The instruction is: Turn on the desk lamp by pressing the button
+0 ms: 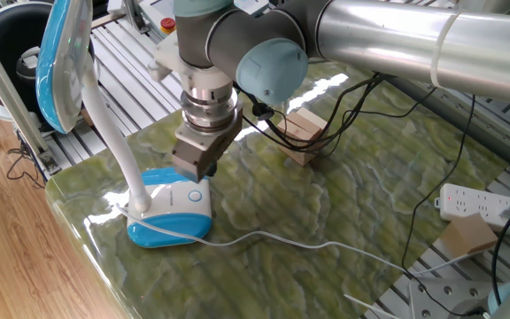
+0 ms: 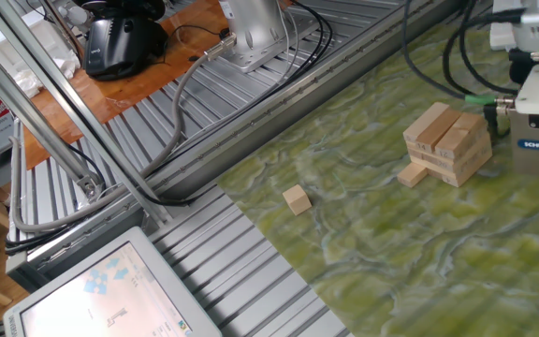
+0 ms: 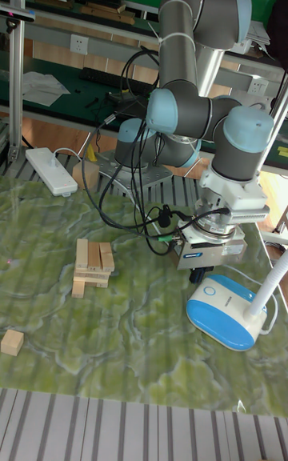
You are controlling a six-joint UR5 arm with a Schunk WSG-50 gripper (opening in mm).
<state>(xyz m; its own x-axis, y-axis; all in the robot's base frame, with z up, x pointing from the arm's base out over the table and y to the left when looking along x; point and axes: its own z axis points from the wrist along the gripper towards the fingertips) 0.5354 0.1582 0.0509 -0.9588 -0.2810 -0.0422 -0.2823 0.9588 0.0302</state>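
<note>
The desk lamp's blue-and-white base [image 1: 168,215] sits near the table's front left corner. Its white gooseneck [image 1: 113,142] curves up to the blue-rimmed head [image 1: 63,58]. The button [image 1: 195,196] is a small white disc with a pale blue ring on the base's top panel; it also shows in the tall fixed view [image 3: 210,290]. My gripper [image 1: 192,170] hangs just above the button end of the base, tips pointing down, not touching it. Its fingers [image 1: 187,163] are pressed together with no gap. From the tall fixed view, the gripper [image 3: 203,273] is just left of and above the base [image 3: 228,313].
A stack of wooden blocks [image 1: 302,135] stands to the right of the gripper. A small wooden cube [image 2: 296,199] lies apart. The lamp's white cord [image 1: 273,237] trails right across the table. A power strip [image 1: 481,204] lies at the right edge. Black cables hang off the arm.
</note>
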